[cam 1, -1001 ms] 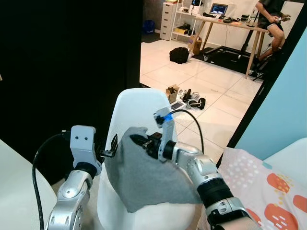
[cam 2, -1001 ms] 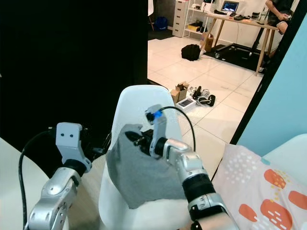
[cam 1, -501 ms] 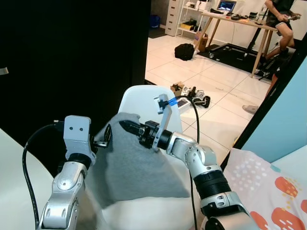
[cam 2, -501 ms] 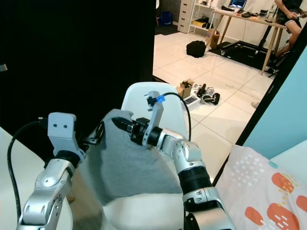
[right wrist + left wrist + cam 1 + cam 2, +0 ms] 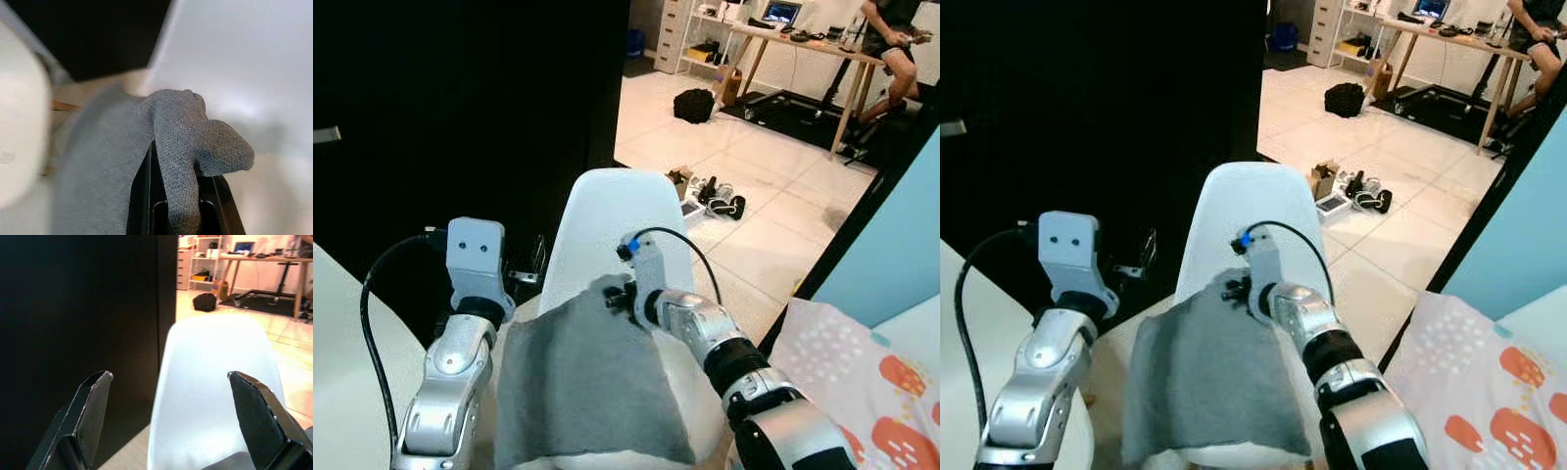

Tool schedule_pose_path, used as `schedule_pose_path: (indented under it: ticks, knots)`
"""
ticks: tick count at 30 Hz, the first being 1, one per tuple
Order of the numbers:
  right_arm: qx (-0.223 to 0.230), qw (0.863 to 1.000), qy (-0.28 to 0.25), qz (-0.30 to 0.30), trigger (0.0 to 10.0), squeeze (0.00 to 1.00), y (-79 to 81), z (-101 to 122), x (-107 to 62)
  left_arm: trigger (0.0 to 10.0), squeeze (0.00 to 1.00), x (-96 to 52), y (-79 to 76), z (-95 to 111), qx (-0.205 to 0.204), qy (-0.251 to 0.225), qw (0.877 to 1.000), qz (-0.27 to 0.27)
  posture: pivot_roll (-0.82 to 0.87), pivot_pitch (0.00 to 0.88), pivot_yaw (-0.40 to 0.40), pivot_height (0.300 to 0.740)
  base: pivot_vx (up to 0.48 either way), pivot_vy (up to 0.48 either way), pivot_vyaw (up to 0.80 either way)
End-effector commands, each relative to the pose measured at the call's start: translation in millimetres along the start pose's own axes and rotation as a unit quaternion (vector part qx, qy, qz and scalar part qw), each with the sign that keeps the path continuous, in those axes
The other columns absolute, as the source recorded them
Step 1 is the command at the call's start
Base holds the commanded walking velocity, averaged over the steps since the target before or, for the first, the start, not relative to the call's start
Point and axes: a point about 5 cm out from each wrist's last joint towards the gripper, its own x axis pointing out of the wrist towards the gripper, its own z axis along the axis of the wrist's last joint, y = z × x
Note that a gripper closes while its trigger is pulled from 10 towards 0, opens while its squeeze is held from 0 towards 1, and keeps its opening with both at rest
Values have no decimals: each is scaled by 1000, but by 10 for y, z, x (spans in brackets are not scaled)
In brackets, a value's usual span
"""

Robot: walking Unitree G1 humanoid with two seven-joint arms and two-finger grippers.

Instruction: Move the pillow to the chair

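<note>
Since half a second ago the grey pillow (image 5: 582, 377) had been lowered, still hanging from the right gripper over the white chair (image 5: 619, 220) seat. Right gripper (image 5: 183, 188) stayed pinched on its top corner. Left gripper (image 5: 171, 421) was spread wide, holding nothing, beside the chair.

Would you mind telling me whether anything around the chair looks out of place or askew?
The grey pillow hangs crooked over the white chair, one corner bunched up in the right gripper. Shoes and boxes lie scattered on the tiled floor behind.
</note>
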Motion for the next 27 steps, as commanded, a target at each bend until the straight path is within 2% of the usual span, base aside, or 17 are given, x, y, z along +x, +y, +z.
schedule_pose_path:
  ticks: [1, 9, 17, 19, 21, 23, 24, 27]
  knots:
    - [-22, 1000, -7, -17, 10000, 0, -20, 60, 6, 10000, 0, -15, -23, -12, 1, 8, 1000, -1, 51, 0, -81, 635, 0, 0, 0]
    - [-16, 999, -19, -48, 10000, 0, -58, 100, 35, 10000, 0, -34, -31, 12, 3, 12, 1000, 0, 61, 0, -82, 605, 0, 0, 0]
    - [-12, 994, -91, -67, 10000, 0, -52, 364, 36, 10000, 0, -62, -69, 28, 7, 13, 1000, -10, 81, 0, -81, 575, 0, 0, 0]
    - [-20, 989, -120, -84, 10000, 0, -88, 516, 8, 10000, 0, -71, -65, 34, 8, 14, 1000, -10, 86, 0, -82, 565, 0, 0, 0]
    - [-20, 989, -120, -84, 10000, 0, -88, 516, 8, 10000, 0, -71, -65, 34, 8, 14, 1000, -10, 86, 0, -82, 565, 0, 0, 0]
    - [-41, 983, -144, -110, 10000, 0, -145, 677, -37, 10000, 0, -84, -62, 39, 9, 15, 1000, -9, 95, 0, -85, 555, 0, 0, 0]
    - [-41, 983, -144, -110, 10000, 0, -145, 677, -37, 10000, 0, -84, -62, 39, 9, 15, 1000, -9, 95, 0, -85, 555, 0, 0, 0]
    - [-100, 967, -148, -184, 10000, 0, -307, 831, -126, 10000, 0, -106, -66, 37, 10, 18, 1000, -10, 100, 0, -91, 540, 0, 0, 0]
